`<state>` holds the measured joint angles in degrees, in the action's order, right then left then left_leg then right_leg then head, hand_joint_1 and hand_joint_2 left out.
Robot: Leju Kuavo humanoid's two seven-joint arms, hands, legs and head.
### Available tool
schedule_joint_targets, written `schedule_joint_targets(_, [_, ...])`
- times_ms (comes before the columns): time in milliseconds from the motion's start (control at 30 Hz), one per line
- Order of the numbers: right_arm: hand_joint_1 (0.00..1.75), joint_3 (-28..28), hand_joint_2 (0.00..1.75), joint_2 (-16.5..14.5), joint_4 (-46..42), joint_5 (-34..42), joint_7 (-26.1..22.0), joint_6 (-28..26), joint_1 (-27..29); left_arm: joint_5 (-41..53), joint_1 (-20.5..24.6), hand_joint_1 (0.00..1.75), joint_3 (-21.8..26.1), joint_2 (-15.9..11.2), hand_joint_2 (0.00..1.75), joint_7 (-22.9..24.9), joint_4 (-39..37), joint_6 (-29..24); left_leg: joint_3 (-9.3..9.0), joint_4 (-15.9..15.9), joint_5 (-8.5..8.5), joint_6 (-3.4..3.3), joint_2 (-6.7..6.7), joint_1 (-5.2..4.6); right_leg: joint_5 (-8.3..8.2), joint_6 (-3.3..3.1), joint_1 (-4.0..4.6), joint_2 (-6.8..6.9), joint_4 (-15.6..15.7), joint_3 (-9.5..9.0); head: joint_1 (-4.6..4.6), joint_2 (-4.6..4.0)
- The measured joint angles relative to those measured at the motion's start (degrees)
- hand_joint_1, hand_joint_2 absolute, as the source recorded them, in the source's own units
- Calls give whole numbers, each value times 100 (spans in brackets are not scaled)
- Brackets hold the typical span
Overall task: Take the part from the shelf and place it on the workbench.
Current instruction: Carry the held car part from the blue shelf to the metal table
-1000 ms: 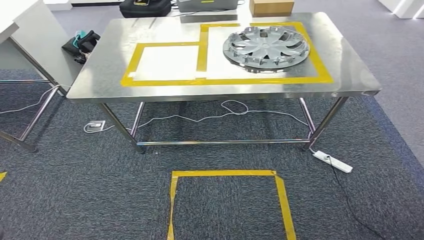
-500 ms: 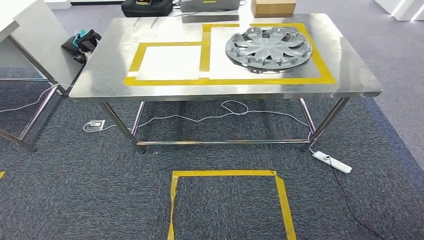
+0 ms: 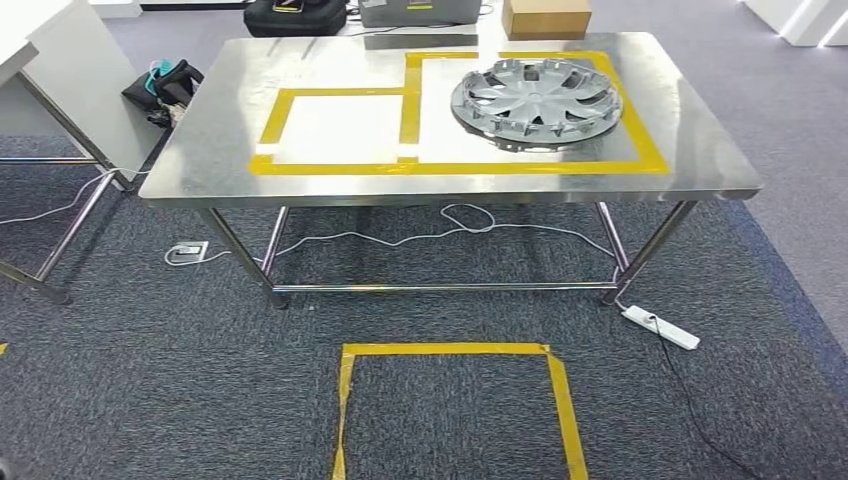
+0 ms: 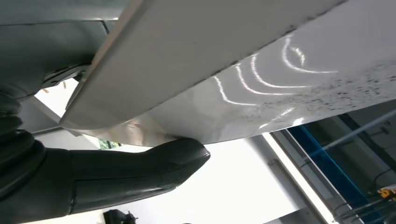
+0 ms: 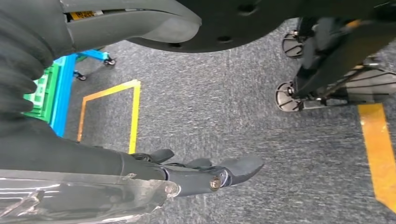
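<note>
Head view: steel workbench dead ahead at 12 o'clock, well short of my reach. A silver hubcap already lies inside the larger taped bay at about 1 o'clock. The smaller taped bay at 11 o'clock is bare, and I judge that is where my load goes. Yellow floor square at 6 o'clock marks a likely standing spot. A power strip at 4 o'clock and a white cable under the bench are trip risks near the right legs. Second table and a black bag crowd the 10 o'clock side, so the straight-in lane looks best. Left wrist view: left hand has its thumb pressed up against the underside of a pale glossy panel; I read that as the part, gripped and carried. Its rounded edge sits just beyond the thumb. Right wrist view: right hand has fingers stretched out over carpet, with a shiny sheet edge lying along it. I cannot tell whether it grips or merely supports. Wheeled stand bases sit nearby on the floor. Progress, by my judgement: pick-up done; the approach, lowering and release remain. The panel is wide, so I mind the bench's near edge.
</note>
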<state>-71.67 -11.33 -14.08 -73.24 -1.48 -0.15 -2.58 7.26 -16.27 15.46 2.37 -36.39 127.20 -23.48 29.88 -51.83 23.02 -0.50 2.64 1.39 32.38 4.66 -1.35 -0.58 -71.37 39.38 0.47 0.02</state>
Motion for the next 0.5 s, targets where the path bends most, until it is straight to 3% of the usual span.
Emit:
schedule_joint_targets(33, [0,0,175,1,0,-8,4,0,9,-1,-12,175,-1,14,175,-9,0,-9,-1,-28,25,42,3,34,-94,53,-34,6,62,-25,2,0])
schedule_joint_targets(100, [0,1,175,1,-1,-19,5,-1,15,-1,-35,175,-1,34,175,-28,1,-21,11,-155,116,170,12,109,-438,189,-125,-1,708,-360,5,0])
schedule_joint_targets(133, [0,2,175,-12,4,-22,5,0,11,-1,-43,175,0,40,175,-38,6,-28,37,-252,181,246,16,128,-534,222,-160,-43,1001,-529,23,0])
schedule_joint_targets(200, [0,5,175,-30,14,-28,3,1,4,-2,-53,175,-2,49,175,-59,26,-43,89,-398,278,345,25,122,-543,143,-195,-105,1217,-668,30,0])
schedule_joint_targets(267, [0,7,175,-35,19,-38,2,-2,8,-2,-62,175,-7,51,175,-83,43,-62,100,-415,282,334,34,121,-543,2,-207,-107,1172,-641,-11,0])
schedule_joint_targets(433, [0,11,175,-38,20,-55,1,10,17,-5,-63,175,-13,55,175,-96,49,-97,85,-381,147,186,29,106,-577,-57,-210,-117,1189,-592,-104,0])
schedule_joint_targets(500, [0,13,175,-36,20,-57,-2,16,16,-5,-51,175,-17,56,175,-97,49,-103,65,-337,176,181,20,109,-564,-96,-173,-120,1187,-592,-107,0])
